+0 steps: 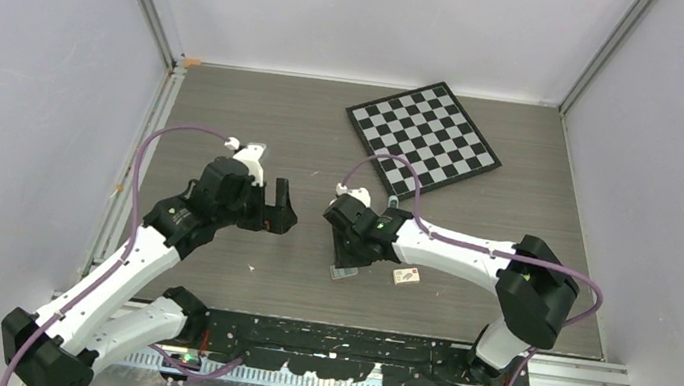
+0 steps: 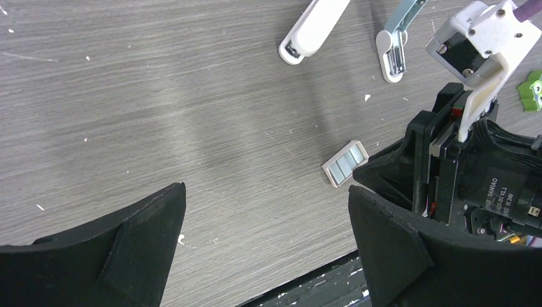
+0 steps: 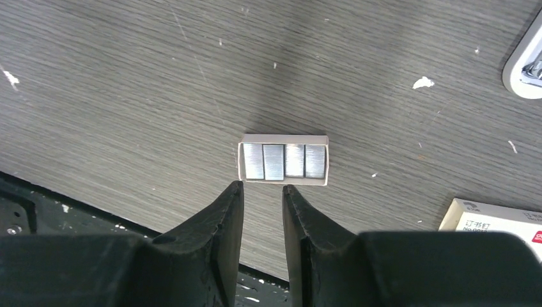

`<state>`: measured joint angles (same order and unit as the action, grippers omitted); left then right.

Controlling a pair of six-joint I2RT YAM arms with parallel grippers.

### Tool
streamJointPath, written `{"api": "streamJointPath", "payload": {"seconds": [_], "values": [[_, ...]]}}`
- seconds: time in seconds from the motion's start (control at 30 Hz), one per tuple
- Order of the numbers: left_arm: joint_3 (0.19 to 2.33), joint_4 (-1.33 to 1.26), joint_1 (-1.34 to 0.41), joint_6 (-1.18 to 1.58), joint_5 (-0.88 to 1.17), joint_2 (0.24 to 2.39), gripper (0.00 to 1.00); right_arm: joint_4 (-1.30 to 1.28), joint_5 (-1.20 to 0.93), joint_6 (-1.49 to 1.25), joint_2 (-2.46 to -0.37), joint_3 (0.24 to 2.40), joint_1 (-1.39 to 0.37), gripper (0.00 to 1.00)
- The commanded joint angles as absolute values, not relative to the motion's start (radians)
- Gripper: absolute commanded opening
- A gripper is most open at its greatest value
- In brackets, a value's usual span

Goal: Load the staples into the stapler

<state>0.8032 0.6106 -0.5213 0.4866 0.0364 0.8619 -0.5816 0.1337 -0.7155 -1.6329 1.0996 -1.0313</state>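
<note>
I'm watching the right wrist feed, since that arm is the one placed for the pick. The staples (image 3: 284, 160), a small flat block of silvery-grey strips, sit in a shallow pale cardboard tray (image 3: 284, 139) on the grey wood-grain table (image 3: 128, 77). They lie straight ahead of the right gripper (image 3: 263, 187), just beyond its black fingertips and not touching them. The tray's long axis runs crosswise to the fingers, along the line on which they close, and its four strips lie side by side. The right jaws stand narrow with only a slim gap, empty, and much tighter than the tray is long. So I judge they must either widen to span it or come down on its short sides after a wrist turn.

The left gripper (image 2: 266, 188) is spread wide and holds nothing. It hangs off to the side, farther from the tray than the right one.

The small slim white and pale-teal stapler (image 2: 313, 29) lies beyond the staples in the left wrist feed, well apart from the left gripper. Its white body and teal arm are splayed open — the metal channel shows at the teal tip, and I see no strip in it (the view is small).

A small white printed carton (image 3: 492, 220) lies near the tray; whether anything is in it I cannot tell.
</note>
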Motion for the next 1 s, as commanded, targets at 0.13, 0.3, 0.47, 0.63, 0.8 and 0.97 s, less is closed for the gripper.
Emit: {"api": "streamJointPath", "payload": {"seconds": [0.13,0.3,0.47,0.63,0.8,0.97], "values": [[0.687,0.474,-0.518,0.620,0.159,0.850,0.86,-0.498,0.145,-0.752,-1.661,1.058,-1.035,0.34],[0.572,0.336,-0.518,0.716,0.244,0.887,0.56,-0.427,0.117,-0.781,-1.659,1.023,-1.035,0.34],[0.483,0.208,-0.521,0.801,0.291,0.936,0.37,-0.384,0.117,-0.805,-1.658,0.993,-1.034,0.39],[0.410,0.098,-0.525,0.865,0.296,0.980,0.25,-0.359,0.131,-0.824,-1.637,0.969,-1.033,0.44],[0.337,-0.063,-0.552,0.962,0.301,1.050,0.21,-0.323,0.118,-0.840,-1.616,0.936,-1.013,0.45],[0.301,-0.210,-0.599,1.043,0.298,1.170,0.16,-0.295,0.104,-0.849,-1.592,0.908,-0.999,0.45]]}}
